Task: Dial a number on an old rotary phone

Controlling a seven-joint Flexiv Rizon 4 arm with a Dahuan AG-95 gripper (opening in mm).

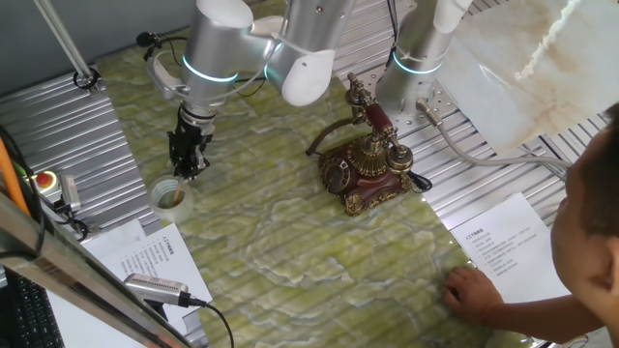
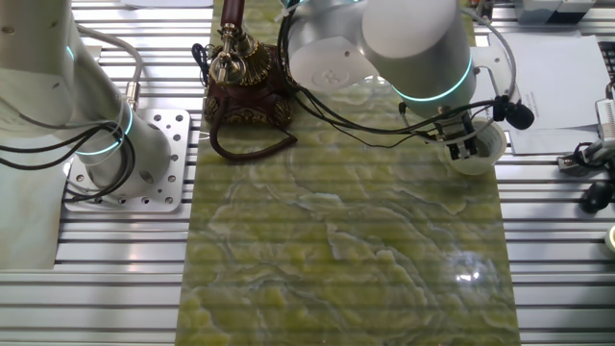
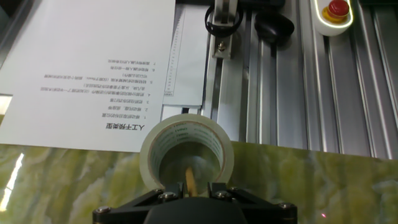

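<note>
Old rotary phone (image 1: 366,166) sits center-right in one fixed view, on the green marbled mat (image 1: 290,242); upper left in the other fixed view (image 2: 242,77). Dial (image 1: 338,174) faces lower left of the frame. Handset (image 1: 373,116) long axis runs upper left to lower right across the cradle, roughly perpendicular to the dial's facing. Black cord (image 1: 327,138) loops off toward lower right.

Gripper (image 1: 188,162) is well apart from the phone, at frame left, hanging just above a tape roll (image 1: 169,197). Hand view: roll (image 3: 186,151) sits directly under the fingers, a thin tan stick (image 3: 189,183) held between them, jaws narrow.

Papers (image 3: 99,68) lie beyond the mat.
</note>
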